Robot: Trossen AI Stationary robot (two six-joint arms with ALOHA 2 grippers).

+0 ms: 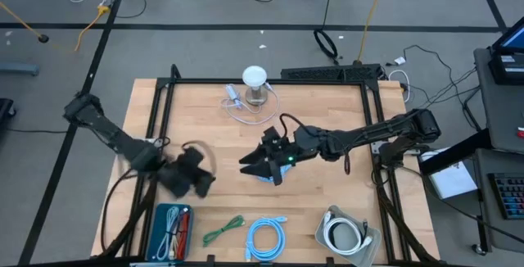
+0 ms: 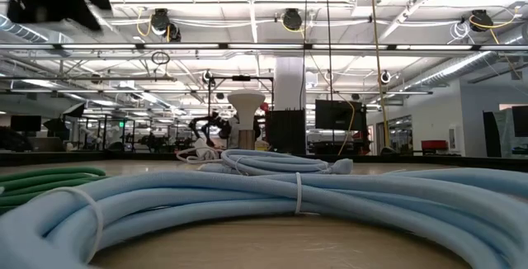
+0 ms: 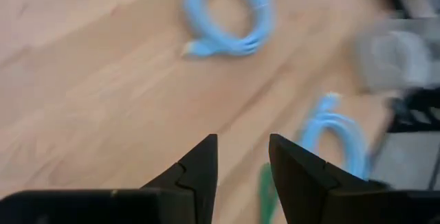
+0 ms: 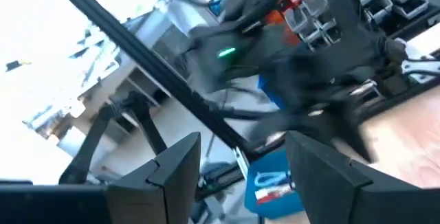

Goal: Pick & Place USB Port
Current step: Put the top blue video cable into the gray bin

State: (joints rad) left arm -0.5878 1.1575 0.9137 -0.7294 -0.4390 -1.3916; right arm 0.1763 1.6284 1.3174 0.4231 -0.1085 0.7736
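Hovering mid-counter (image 1: 205, 119), the right gripper (image 1: 255, 169) has wide empty fingers; left gripper (image 1: 190, 178) fingers stand apart, light-blue coiled USB cable (image 1: 266, 236) near the front edge.

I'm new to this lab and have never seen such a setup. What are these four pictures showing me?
Two robot arms work at a wooden table. One picture looks down from above, one sits at table height behind a blue cable, and two ride on the arms' wrists. On the table lie the blue cable, a green cable, a white cable in a tray, a blue bin and a white lamp. The left end effector and right end effector are both open and hold nothing.
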